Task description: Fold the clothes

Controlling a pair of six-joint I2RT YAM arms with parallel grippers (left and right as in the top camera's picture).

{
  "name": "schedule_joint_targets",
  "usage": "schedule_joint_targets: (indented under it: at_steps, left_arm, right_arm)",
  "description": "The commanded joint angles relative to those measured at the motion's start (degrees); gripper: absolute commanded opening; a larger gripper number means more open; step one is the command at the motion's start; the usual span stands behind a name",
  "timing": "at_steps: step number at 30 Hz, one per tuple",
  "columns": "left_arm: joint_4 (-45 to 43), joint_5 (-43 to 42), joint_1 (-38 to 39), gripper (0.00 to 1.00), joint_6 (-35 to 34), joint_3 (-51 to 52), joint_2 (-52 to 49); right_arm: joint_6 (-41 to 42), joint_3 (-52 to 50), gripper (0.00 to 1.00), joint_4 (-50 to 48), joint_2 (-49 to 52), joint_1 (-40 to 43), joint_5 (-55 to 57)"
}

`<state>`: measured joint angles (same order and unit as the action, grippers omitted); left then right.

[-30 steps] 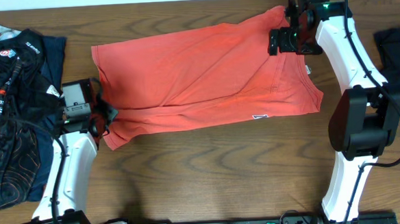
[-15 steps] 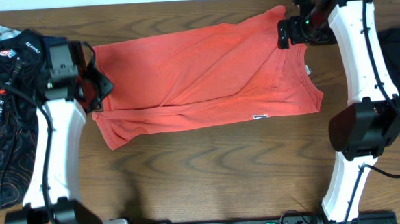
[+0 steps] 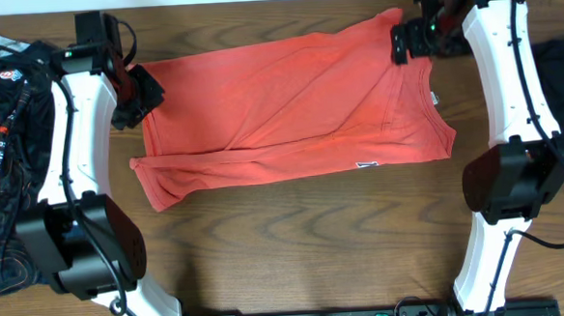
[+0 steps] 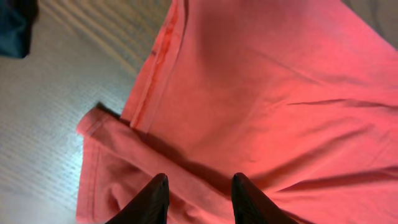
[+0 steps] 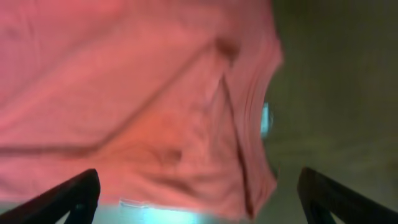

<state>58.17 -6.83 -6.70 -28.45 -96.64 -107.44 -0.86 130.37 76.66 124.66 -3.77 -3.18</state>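
Moved: left gripper (image 3: pixel 141 91) up off the near-left fold and onto the far-left corner of the shirt (image 3: pixel 289 109). Right gripper (image 3: pixel 404 45) higher than half a second back. Shirt lying just as before.
Shirt: mid-table (image 3: pixel 296 244), spread long-ways from left to right. Near-left part doubled over in a fold. Small white label (image 3: pixel 365 164) close to the near hem.
Around: dark heap (image 3: pixel 10 143) of clothes along the left edge. Dark cloth (image 3: pixel 563 75) at the right edge, well apart from the shirt.
In the way: left arm (image 3: pixel 59 150) running over the inner edge of the dark heap. Right arm (image 3: pixel 515 78) crossing in front of the dark cloth, just beside the shirt's right end.
Left arm pose: stretched far out from its base, wrist bent down over the shirt's corner.
Left tool: fingers (image 4: pixel 155 202) a little apart, red cloth showing between them, nothing pinched.
Right arm pose: reaching full length to the far-right corner, wrist turned inward.
Right tool: fingers (image 5: pixel 68 196) spread wide above the cloth. Wrist view blurred, no contact with the shirt.
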Motion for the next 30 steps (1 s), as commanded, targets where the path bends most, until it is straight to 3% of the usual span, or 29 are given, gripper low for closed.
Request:
schedule_joint_targets:
  at_steps: [1, 11, 24, 26, 28, 30]
  left_arm:
    - [-0.33, -0.66, 0.04, 0.36, 1.49, -2.64, 0.04]
    - [-3.37, -0.7, 0.04, 0.36, 2.14, -2.89, -3.58]
    - [-14.45, 0.57, 0.04, 0.36, 3.58, -2.89, -11.1]
    - [-13.27, 0.13, 0.22, 0.3, 3.69, -2.89, -10.86]
    - [-11.47, 0.22, 0.72, 0.14, 5.86, -2.89, -9.73]
    - [-9.31, 1.68, 1.36, 0.07, 6.6, -2.89, -7.34]
  right_arm:
    - [-1.6, 1.05, 0.99, -4.83, 1.53, -0.44, 0.31]
    - [-2.89, 1.22, 0.99, -4.83, 9.01, -1.84, -1.75]
    - [-5.25, 1.27, 0.99, -11.02, 9.38, -4.9, 4.68]
    - [-4.09, 1.27, 0.99, -9.35, 9.35, -5.05, 4.68]
    - [-3.17, 1.27, 0.99, -7.41, 9.11, -5.03, 4.74]
    - [-1.7, 1.27, 0.99, -5.55, 8.04, -5.03, 4.66]
